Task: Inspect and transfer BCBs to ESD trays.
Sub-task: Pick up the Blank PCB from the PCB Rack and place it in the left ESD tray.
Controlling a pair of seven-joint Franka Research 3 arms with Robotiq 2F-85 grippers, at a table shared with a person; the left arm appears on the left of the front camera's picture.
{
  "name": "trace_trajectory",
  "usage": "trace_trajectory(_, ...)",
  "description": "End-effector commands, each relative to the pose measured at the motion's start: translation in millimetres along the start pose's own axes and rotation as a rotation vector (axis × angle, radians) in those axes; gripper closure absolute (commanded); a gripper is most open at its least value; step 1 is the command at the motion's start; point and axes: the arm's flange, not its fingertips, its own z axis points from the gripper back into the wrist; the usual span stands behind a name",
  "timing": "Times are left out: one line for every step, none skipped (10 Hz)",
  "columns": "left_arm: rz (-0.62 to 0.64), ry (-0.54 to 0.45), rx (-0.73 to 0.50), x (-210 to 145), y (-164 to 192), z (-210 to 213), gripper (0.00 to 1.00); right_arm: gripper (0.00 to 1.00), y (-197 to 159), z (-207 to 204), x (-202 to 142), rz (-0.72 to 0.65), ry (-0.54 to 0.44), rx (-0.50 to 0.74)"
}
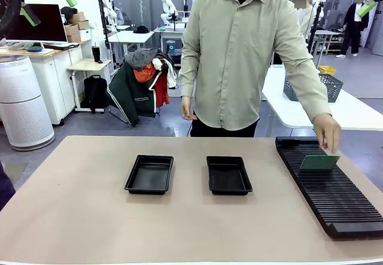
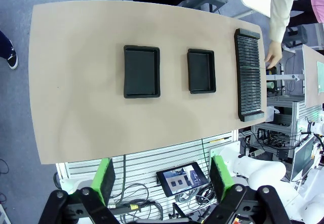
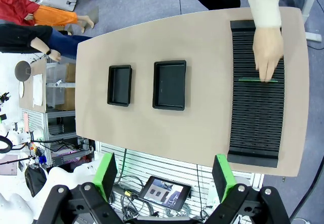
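In the front view, a long black ribbed slotted rack [image 1: 335, 187] lies on the beige bench [image 1: 90, 217]. One thin, flat green rectangular board, a BCB [image 1: 319, 161], stands on its edge in a slot near the far end of this rack. The hand [image 1: 327, 134] of a person in a pale shirt touches the board's top edge; I cannot tell if the hand is setting it in or lifting it out. Two shallow black plastic ESD trays lie flat to the left of the rack, the near tray [image 1: 228, 174] just beside it and the far tray [image 1: 149, 173] one place further, and both have bare floors. In the left wrist view, the left jaws stand wide apart with nothing between the green pads [image 2: 105, 176]. They are high above the bench, well apart from the rack [image 2: 249, 75] and from both trays. In the right wrist view, the right jaws are also wide apart and hold nothing between their green pads [image 3: 221, 176]. Here the BCB [image 3: 255, 80] shows as a thin green line across the rack [image 3: 256, 107], under the person's hand [image 3: 267, 57]. I judge the task to be at its very beginning: no board is in a tray yet, so the inspecting and every transfer are left to do.
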Motion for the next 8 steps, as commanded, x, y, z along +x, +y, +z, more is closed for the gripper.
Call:
trace_trajectory(0.002, -0.003, -0.014, -1.4, -0.1, 0.3, 0.0, 0.0, 0.7, 0.7, -0.5, 0.001, -0.002, 0.004)
trace_trajectory(0.002, -0.003, -0.014, -1.4, -0.1, 0.3, 0.0, 0.0, 0.7, 0.7, -0.5, 0.001, -0.002, 0.004)
trace_trajectory(0.002, -0.003, -0.014, -1.4, -0.1, 0.3, 0.0, 0.0, 0.7, 0.7, -0.5, 0.001, -0.002, 0.004)
trace_trajectory(0.002, -0.003, -0.014, -1.4, -0.1, 0.3, 0.0, 0.0, 0.7, 0.7, -0.5, 0.001, -0.002, 0.004)
trace_trajectory(0.002, -0.003, -0.014, -1.4, -0.1, 0.3, 0.0, 0.0, 0.7, 0.7, -0.5, 0.001, -0.002, 0.004)
trace_trajectory(0.002, -0.003, -0.014, -1.4, -0.1, 0.3, 0.0, 0.0, 0.7, 0.7, -0.5, 0.001, -0.002, 0.004)
trace_trajectory(0.002, -0.003, -0.014, -1.4, -0.1, 0.3, 0.0, 0.0, 0.0, 0.0, 0.0, 0.0, 0.0, 0.0)
trace_trajectory(0.002, -0.003, -0.014, -1.4, -0.1, 0.3, 0.0, 0.0, -3.3, -6.6, 3.4, 0.094, -0.015, -0.065)
